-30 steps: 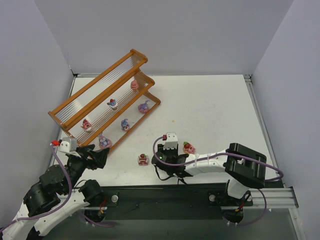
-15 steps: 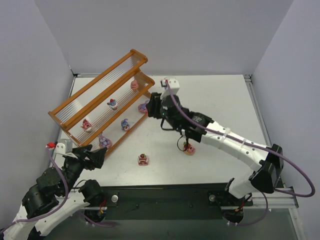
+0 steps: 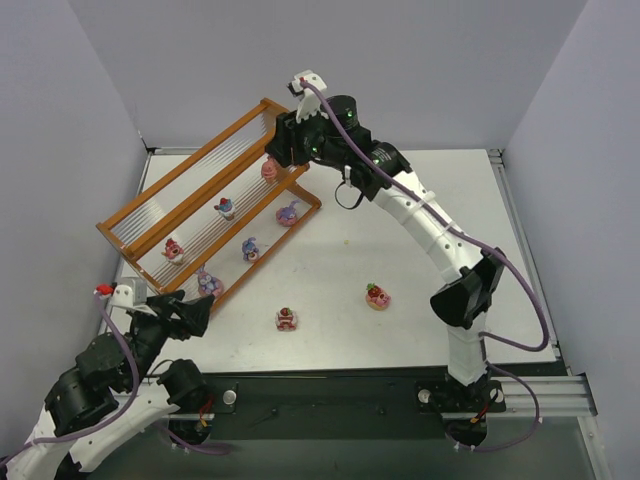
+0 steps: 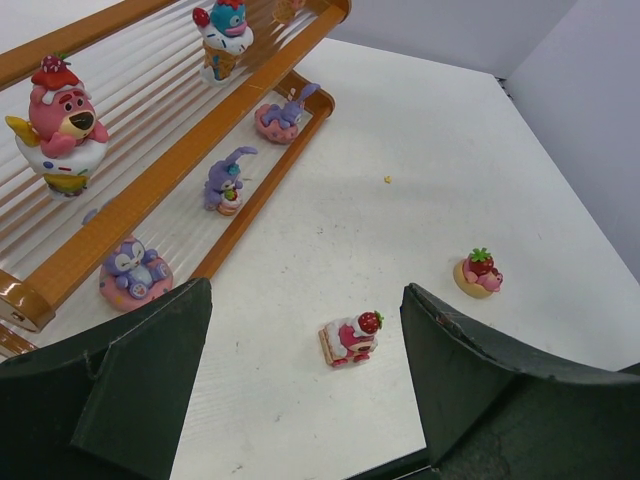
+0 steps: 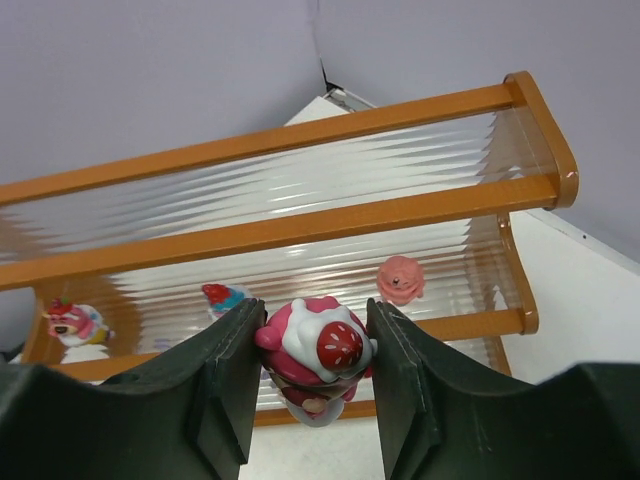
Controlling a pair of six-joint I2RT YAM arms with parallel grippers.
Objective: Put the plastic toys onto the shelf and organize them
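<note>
The shelf (image 3: 190,185) stands slanted at the far left, with several plastic toys on its two lower tiers, among them a pink one (image 3: 269,169) and a purple one (image 3: 288,213). My right gripper (image 3: 283,140) hovers over the shelf's far end, shut on a pink strawberry cupcake toy (image 5: 315,352); the top tier (image 5: 300,190) lies bare behind it. Two toys lie on the table: a pink cake (image 3: 286,319) and a strawberry donut (image 3: 377,296). My left gripper (image 3: 190,312) is open and empty by the shelf's near end, with the cake (image 4: 351,338) ahead of its fingers.
Grey walls close in the table at the back and both sides. The shelf's orange rail (image 4: 150,190) runs close to my left gripper's left finger. A tiny crumb (image 3: 346,240) lies mid-table.
My right arm has swung from low over the table's front up and back to the shelf's far end, carrying the cupcake toy. The left arm has barely moved.
</note>
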